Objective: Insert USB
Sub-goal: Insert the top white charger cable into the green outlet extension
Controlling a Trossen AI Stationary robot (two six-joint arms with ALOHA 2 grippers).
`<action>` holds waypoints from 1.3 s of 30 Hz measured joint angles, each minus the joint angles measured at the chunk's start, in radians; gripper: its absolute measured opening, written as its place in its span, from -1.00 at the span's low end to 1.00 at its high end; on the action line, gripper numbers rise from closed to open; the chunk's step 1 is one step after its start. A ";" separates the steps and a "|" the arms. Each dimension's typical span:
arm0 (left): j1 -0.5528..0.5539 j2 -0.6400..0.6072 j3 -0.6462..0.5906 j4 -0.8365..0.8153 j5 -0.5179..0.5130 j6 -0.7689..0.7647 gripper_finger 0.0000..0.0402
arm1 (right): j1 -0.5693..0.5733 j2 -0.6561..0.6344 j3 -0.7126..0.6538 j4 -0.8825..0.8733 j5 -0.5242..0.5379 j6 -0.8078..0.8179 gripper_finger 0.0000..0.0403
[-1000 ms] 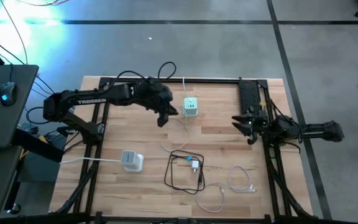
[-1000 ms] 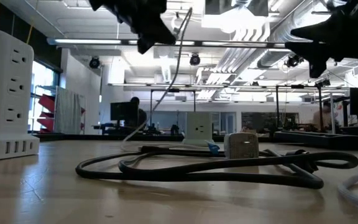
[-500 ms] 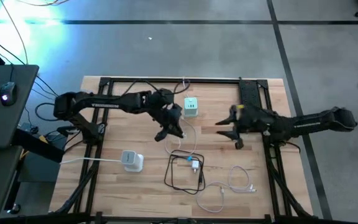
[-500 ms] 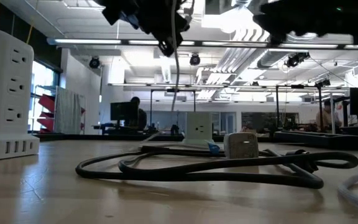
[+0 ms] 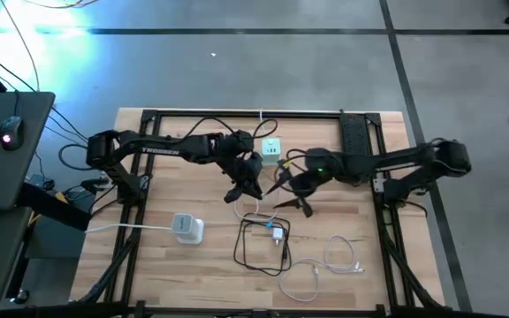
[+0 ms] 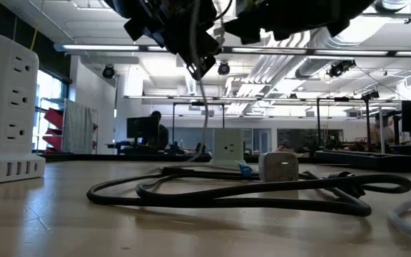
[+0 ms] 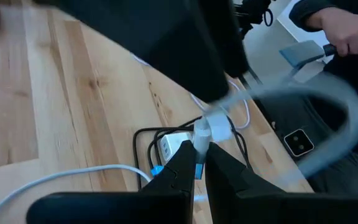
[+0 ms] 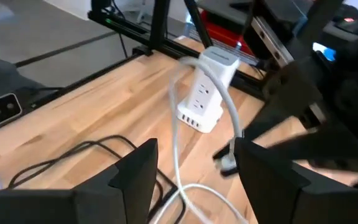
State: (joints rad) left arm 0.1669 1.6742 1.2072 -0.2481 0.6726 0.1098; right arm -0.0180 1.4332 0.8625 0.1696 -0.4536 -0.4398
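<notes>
While gripped in left pincer [image 7: 199, 163], white USB cable [image 7: 201, 134], right pincer [image 8: 194, 163] spread beside.

I see the small cube power strip [image 5: 271, 149] at the table's [image 5: 184, 274] rear centre, with the left gripper [image 5: 245, 187] just in front of it and the right gripper [image 5: 287, 194] beside that. The coiled cable with its charger [image 5: 276, 235] lies nearer the front, the tall power tower [image 5: 188, 229] to its left.
</notes>
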 joint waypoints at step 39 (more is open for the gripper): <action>-0.006 0.014 0.002 0.007 0.053 -0.028 -1.00 | 0.025 0.087 0.016 0.106 0.109 -0.328 -0.32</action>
State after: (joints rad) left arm 0.1608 1.6881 1.2087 -0.2409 0.7253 0.0820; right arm 0.0074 1.5201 0.8787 0.2754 -0.3445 -0.7678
